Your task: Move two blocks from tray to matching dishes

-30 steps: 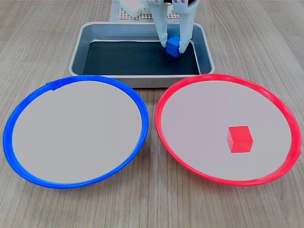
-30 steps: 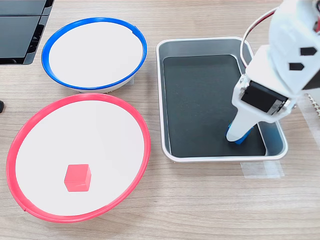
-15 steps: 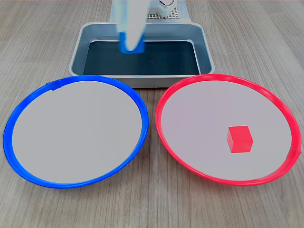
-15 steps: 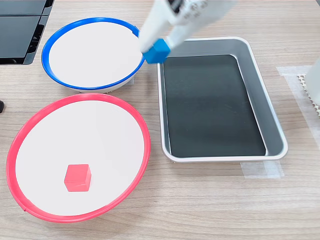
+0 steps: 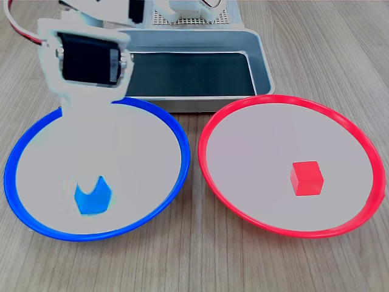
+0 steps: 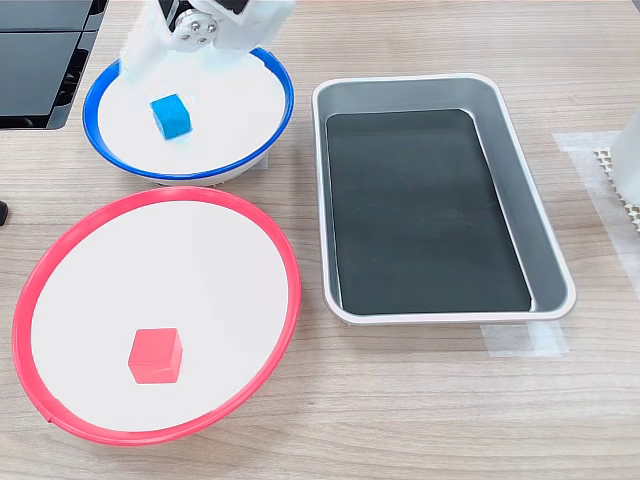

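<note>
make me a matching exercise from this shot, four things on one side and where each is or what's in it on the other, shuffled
Things:
1. blue block
2. red block
3. tray
4. gripper

Places or states:
A. holds no block
B. in the red-rimmed dish
C. reaching down over the blue block
D. in the blue-rimmed dish

Pairs: 1-D, 2-B, 3-A, 4-C

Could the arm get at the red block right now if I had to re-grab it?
Probably yes. The red block lies alone on the red-rimmed dish, open from above, nothing beside it. The gripper is down over the blue block in the neighbouring blue-rimmed dish.
</note>
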